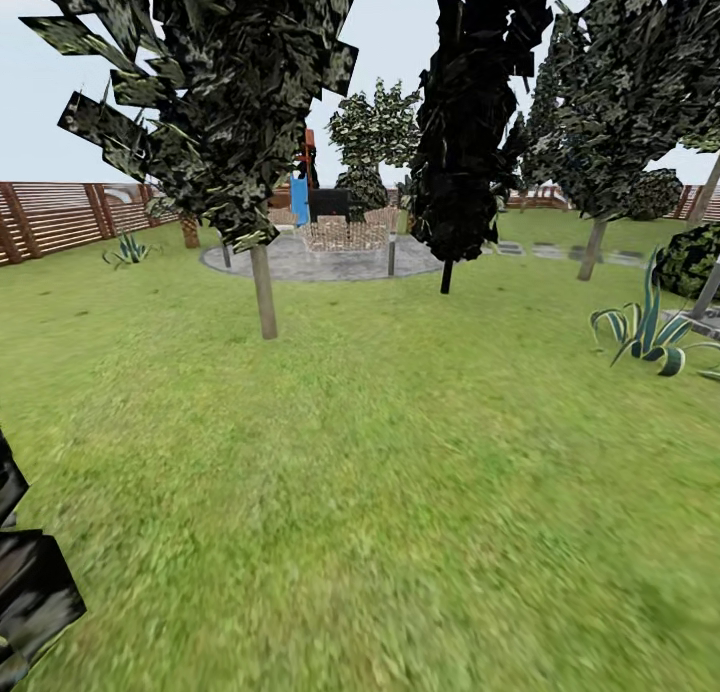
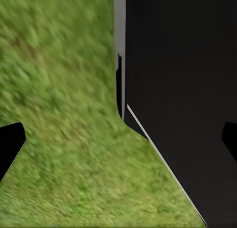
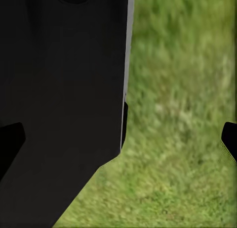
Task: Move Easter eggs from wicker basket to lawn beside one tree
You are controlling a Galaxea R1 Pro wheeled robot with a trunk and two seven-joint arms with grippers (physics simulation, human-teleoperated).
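The Easter eggs and the wicker basket are out of view. The lawn [image 1: 380, 452] spreads out ahead as mottled green grass. A tree [image 1: 263, 294] with a thin grey-brown trunk and a dark leafy canopy stands ahead to the left. Another tree [image 1: 592, 250] stands further off at the right. In the left wrist view my left gripper [image 2: 118, 141] is open over grass, beside my black body. My right gripper [image 3: 118, 141] is open too, with nothing between its fingers and grass below.
A narrow near-black cypress [image 1: 447, 262] stands ahead at centre. Behind it lies a grey paved circle [image 1: 320, 260] with a brown lattice structure [image 1: 345, 234]. A spiky agave [image 1: 645, 334] grows at the right. A wooden fence [image 1: 60, 217] runs along the left, and dark foliage [image 1: 30, 572] sits close at the lower left.
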